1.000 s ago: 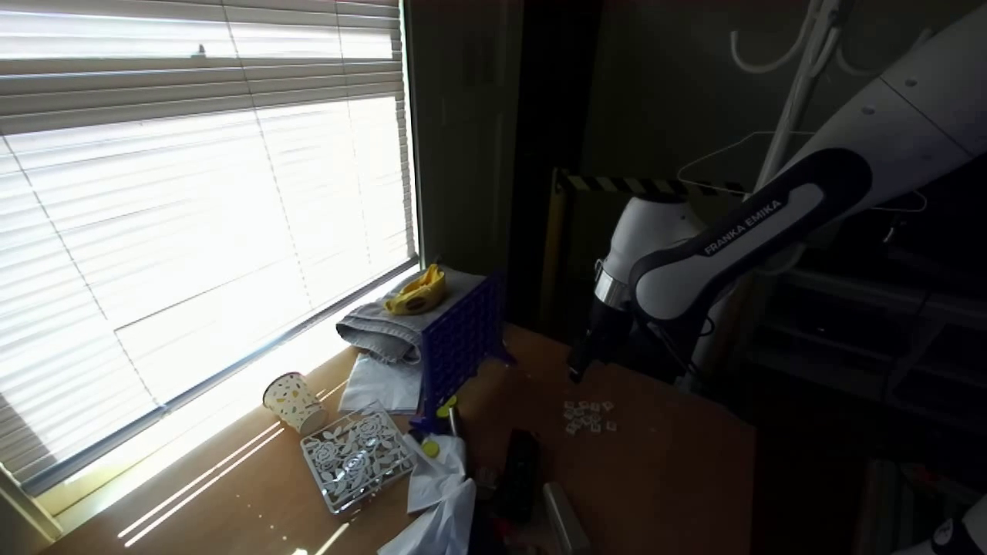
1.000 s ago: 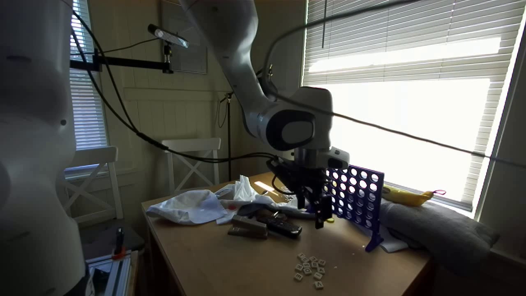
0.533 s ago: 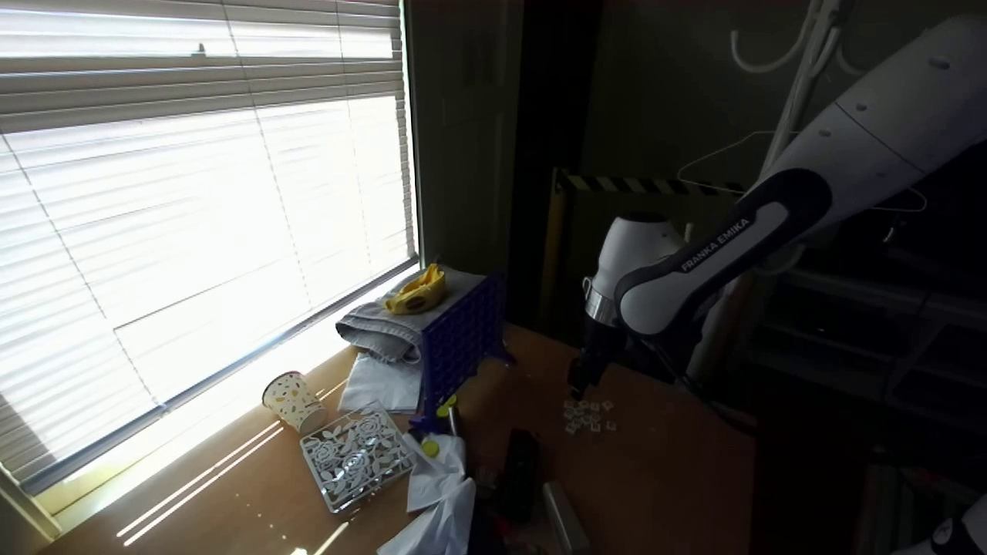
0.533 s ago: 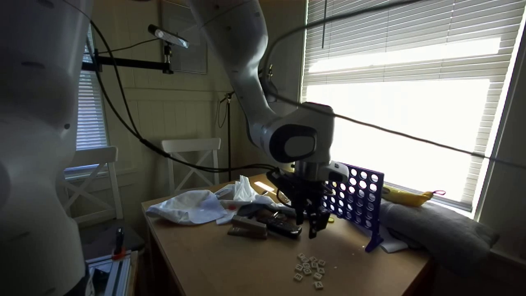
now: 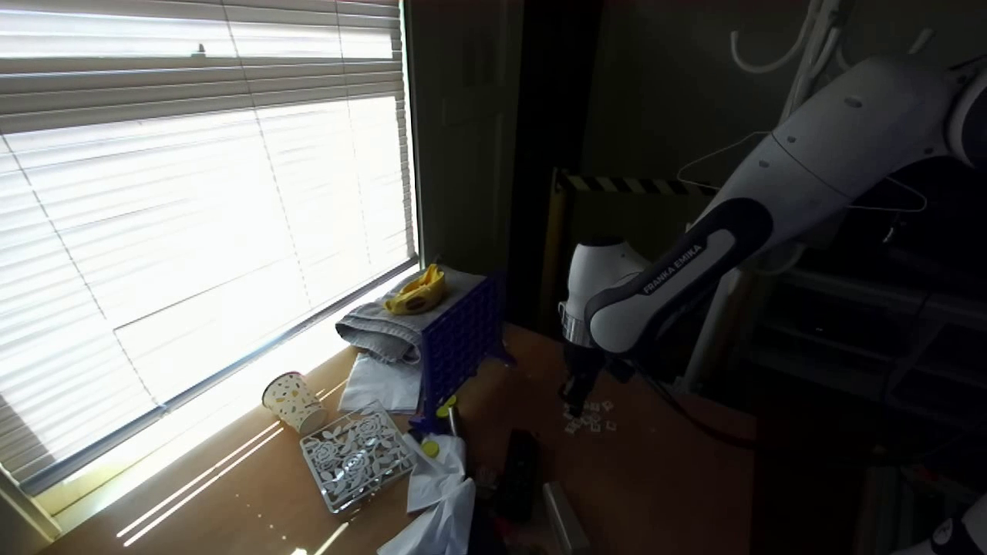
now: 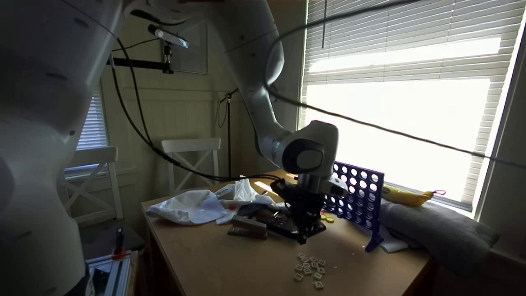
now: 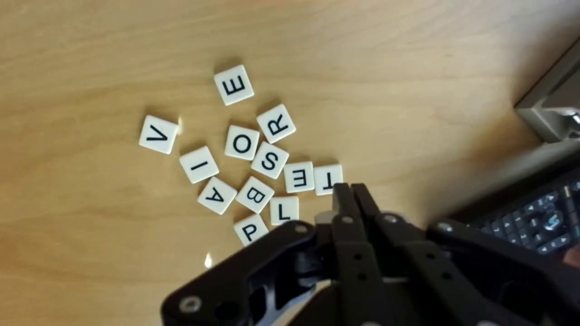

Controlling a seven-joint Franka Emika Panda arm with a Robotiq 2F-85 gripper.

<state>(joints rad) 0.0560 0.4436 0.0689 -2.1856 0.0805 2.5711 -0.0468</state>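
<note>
The hand [image 7: 352,186] is clenched on nothing, its fingers pressed together, and hangs over the worktop [image 7: 90,226] beside a flat scatter of white letter tiles [image 7: 241,150]. In the wrist view it overlaps the edge of the T tile [image 7: 328,179], whereas in an exterior view a gap shows between the fingertips [image 6: 302,240] and the pieces, so its height is hard to judge. Brought down like this, it would probably pin or shove a tile rather than take one up, because there is no opening for an edge to enter. The pieces lie crowded, the E tile [image 7: 299,177] next to the T almost against it, so one nudge could drag neighbours along. The L tile [image 7: 284,210], close beside the hand in the wrist view, might be struck unnoticed. A wide sideways swing could catch the black remote [image 7: 534,219] or the grey metal object [image 7: 555,97] near it, and a careless reach toward the purple upright grid [image 5: 463,347] might topple it
</note>
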